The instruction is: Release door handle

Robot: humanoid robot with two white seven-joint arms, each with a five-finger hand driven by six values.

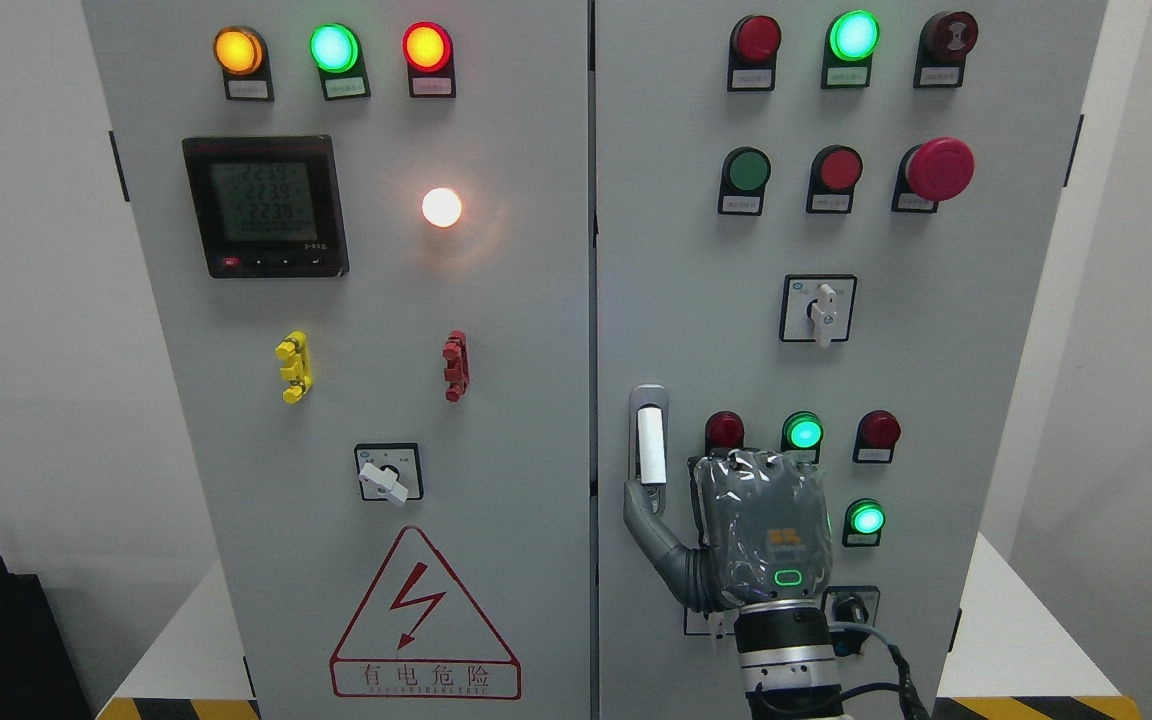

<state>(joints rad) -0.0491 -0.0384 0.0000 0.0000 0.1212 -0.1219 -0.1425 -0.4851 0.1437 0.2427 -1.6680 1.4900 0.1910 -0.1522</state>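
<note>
Resting beside the door handle [648, 440], right hand [751, 530] (thumb touching).

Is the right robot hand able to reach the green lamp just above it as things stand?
Probably yes. The right robot hand sits against the right door, directly below the green lamp, and nothing lies between them; only its thumb is near the door handle.

Grey cabinet [536, 600] carries a red-outlined warning triangle [424, 620], a white door handle [650, 445], and black-yellow hazard stripes [1026, 708] below.
</note>
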